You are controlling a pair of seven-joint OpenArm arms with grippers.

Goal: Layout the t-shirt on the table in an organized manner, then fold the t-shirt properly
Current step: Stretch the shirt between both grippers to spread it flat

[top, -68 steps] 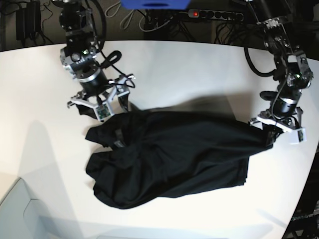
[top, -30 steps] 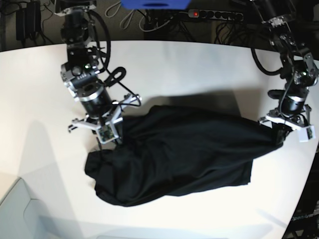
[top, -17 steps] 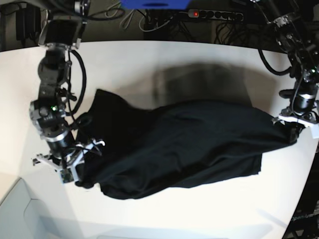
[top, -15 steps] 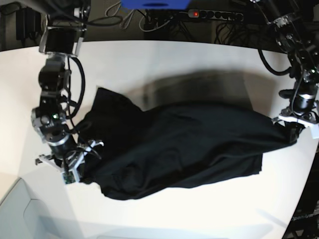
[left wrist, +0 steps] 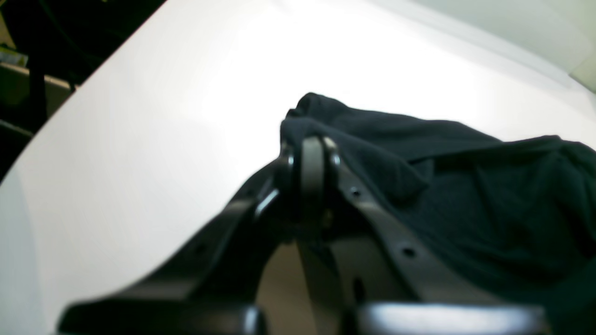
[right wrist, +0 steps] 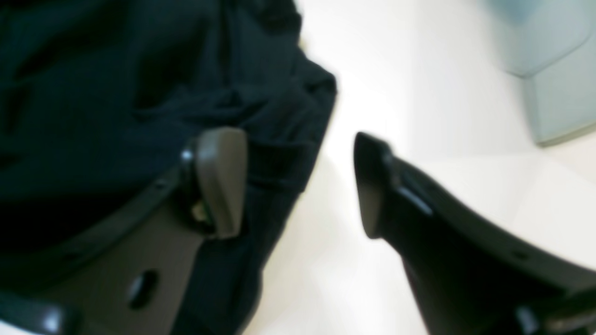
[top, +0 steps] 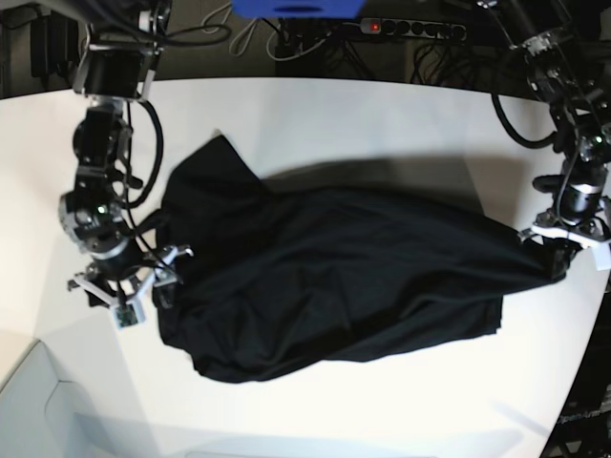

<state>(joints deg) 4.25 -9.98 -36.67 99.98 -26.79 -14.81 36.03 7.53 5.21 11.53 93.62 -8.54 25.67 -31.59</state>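
Observation:
The black t-shirt (top: pixel 334 277) lies crumpled and spread across the middle of the white table (top: pixel 334 124); no print shows. My left gripper (top: pixel 563 256), on the base view's right, is shut on the shirt's right end. In the left wrist view its closed fingers (left wrist: pixel 312 158) pinch a fold of the shirt (left wrist: pixel 442 186) well above the table (left wrist: pixel 139 116). My right gripper (top: pixel 129 296) is at the shirt's left edge. In the right wrist view it (right wrist: pixel 295 186) is open, with the shirt's edge (right wrist: pixel 139 93) behind one finger (right wrist: pixel 219 181) and white table (right wrist: pixel 396 70) between the jaws.
A power strip (top: pixel 410 29) with a red light and cables lie behind the table's far edge, next to a blue object (top: pixel 296 8). The table's curved edge (top: pixel 584 382) runs close to my left gripper. A pale grey surface (top: pixel 38 410) shows at the near left corner.
The right gripper has moved toward the near side along the shirt's left edge. The shirt's far left corner has spread farther back. The left gripper has moved a little to the right, shut on the shirt.

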